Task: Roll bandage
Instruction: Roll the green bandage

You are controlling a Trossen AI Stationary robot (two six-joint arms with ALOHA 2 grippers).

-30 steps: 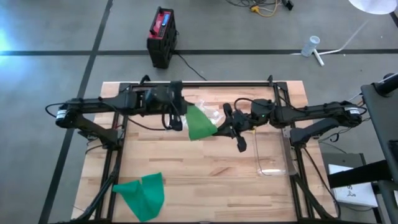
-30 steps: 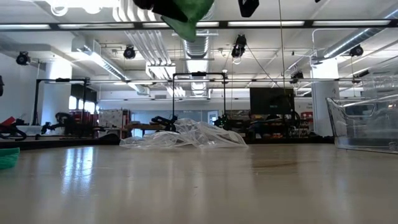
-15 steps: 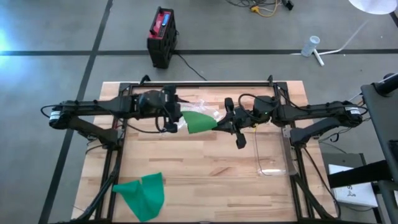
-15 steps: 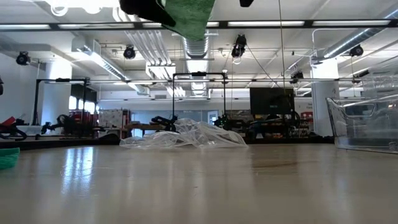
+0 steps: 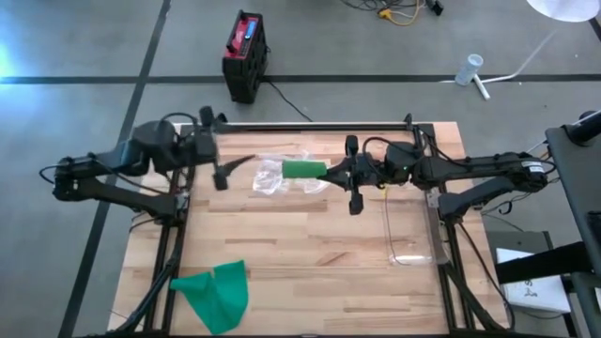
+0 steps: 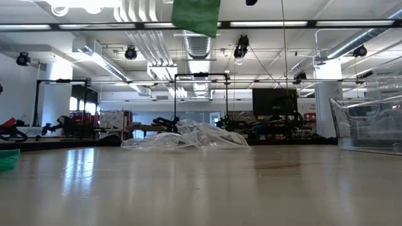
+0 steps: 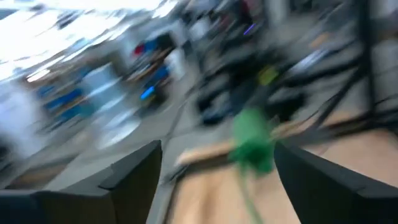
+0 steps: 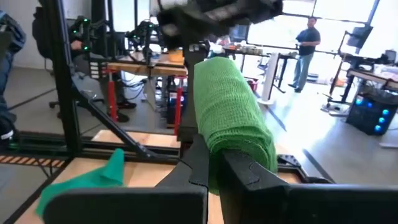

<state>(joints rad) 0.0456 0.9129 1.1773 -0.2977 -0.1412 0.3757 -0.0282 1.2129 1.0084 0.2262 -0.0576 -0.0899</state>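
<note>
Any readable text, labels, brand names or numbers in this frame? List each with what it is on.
None can be read.
Red and black case on the floor beyond the table: markings too small to read.
Paper at the right edge of the high view: print too small to read.
Green bandage roll in the shut right pincer: no print visible.
Left wrist view: wholly blurred.

Bright, even indoor light; one view badly blurred.
Ceiling strip lights (image 6: pixel 264 24) glare and gleam off the table (image 6: pixel 201 188); the left wrist view is smeared throughout.
</note>
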